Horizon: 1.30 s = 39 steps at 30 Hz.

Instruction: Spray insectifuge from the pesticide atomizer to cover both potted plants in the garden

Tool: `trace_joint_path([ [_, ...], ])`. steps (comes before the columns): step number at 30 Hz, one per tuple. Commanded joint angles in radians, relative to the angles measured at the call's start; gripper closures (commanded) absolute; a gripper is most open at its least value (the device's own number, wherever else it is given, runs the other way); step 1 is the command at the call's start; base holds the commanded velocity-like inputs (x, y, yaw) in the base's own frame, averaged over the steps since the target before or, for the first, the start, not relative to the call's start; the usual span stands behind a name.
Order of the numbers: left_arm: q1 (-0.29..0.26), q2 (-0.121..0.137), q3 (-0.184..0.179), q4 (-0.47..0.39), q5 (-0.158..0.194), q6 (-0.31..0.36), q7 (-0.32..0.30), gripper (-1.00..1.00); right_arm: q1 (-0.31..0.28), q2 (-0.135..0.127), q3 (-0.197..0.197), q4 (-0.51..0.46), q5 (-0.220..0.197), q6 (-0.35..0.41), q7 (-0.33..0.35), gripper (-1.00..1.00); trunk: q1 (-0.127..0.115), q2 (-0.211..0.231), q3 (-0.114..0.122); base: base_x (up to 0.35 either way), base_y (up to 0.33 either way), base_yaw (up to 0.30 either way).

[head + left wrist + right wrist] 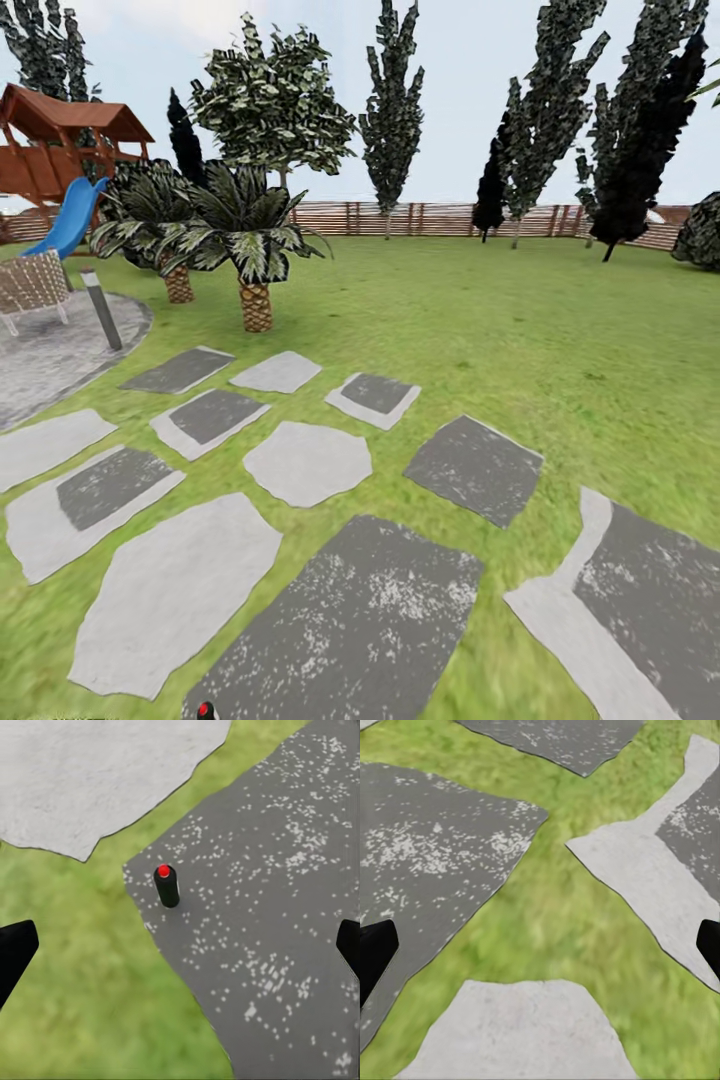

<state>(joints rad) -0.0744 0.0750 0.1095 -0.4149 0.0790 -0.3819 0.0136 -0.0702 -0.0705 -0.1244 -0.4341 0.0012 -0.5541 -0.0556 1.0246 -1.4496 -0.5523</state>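
Note:
The pesticide atomizer stands upright on a dark speckled stepping stone, close to the stone's edge by the grass. It looks dark with a red top. Its red top also peeks in at the bottom edge of the head view. My left gripper hovers above it, open, with its black fingertips spread wide and nothing between them. My right gripper is open too, over grass between stepping stones. The potted plants are in the head view.
Stepping stones cross the lawn ahead. At the left are a round stone patio, a grey bollard lamp and a wicker seat. The two palm-like potted plants stand beyond. A slat fence closes the back.

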Motion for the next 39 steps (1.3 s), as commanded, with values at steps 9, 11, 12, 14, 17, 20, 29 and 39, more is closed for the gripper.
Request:
trace_joint_path([
  [9,-0.001,0.000,-0.002,0.001,0.008,-0.003,0.000,-1.00,0.000,0.000,0.000,0.001,0.000,-0.003,-0.003,-1.00,0.000,0.000,-0.001,0.208,-0.156,0.278],
  [11,-0.001,0.000,-0.002,0.001,0.008,-0.003,0.000,-1.00,0.000,0.000,0.000,0.001,0.000,-0.003,-0.003,-1.00,0.000,0.000,-0.001,0.057,-0.037,0.277],
  [12,-0.001,0.000,-0.003,0.001,0.008,-0.003,0.000,-1.00,0.000,0.000,0.000,0.001,0.000,-0.003,-0.003,-1.00,0.000,0.000,-0.001,0.032,-0.021,0.277],
  [14,-0.001,-0.001,-0.003,0.001,0.008,-0.003,0.000,-1.00,0.000,0.000,0.000,0.002,0.000,-0.003,-0.003,-1.00,0.000,0.000,-0.001,0.019,-0.012,0.277],
  [17,-0.001,-0.001,-0.003,0.001,0.009,-0.003,0.000,-1.00,0.000,0.000,0.000,0.002,0.000,-0.003,-0.003,-1.00,0.000,0.000,-0.001,0.008,-0.005,0.277],
  [20,-0.001,-0.001,-0.002,0.000,0.010,-0.003,0.000,-1.00,0.000,0.000,0.000,0.002,0.000,-0.003,-0.003,-1.00,0.000,0.000,-0.001,0.003,-0.002,0.277],
  [29,-0.001,-0.001,-0.003,-0.001,0.010,-0.002,-0.001,-1.00,0.000,0.000,0.002,0.002,0.001,-0.003,-0.002,-1.00,0.000,0.000,-0.001,0.000,0.000,0.277],
  [39,-0.002,-0.002,-0.005,-0.005,0.010,-0.002,-0.001,-1.00,0.000,0.000,-0.001,0.001,0.000,-0.003,-0.003,-1.00,0.000,0.000,-0.001,0.000,0.000,0.277],
])
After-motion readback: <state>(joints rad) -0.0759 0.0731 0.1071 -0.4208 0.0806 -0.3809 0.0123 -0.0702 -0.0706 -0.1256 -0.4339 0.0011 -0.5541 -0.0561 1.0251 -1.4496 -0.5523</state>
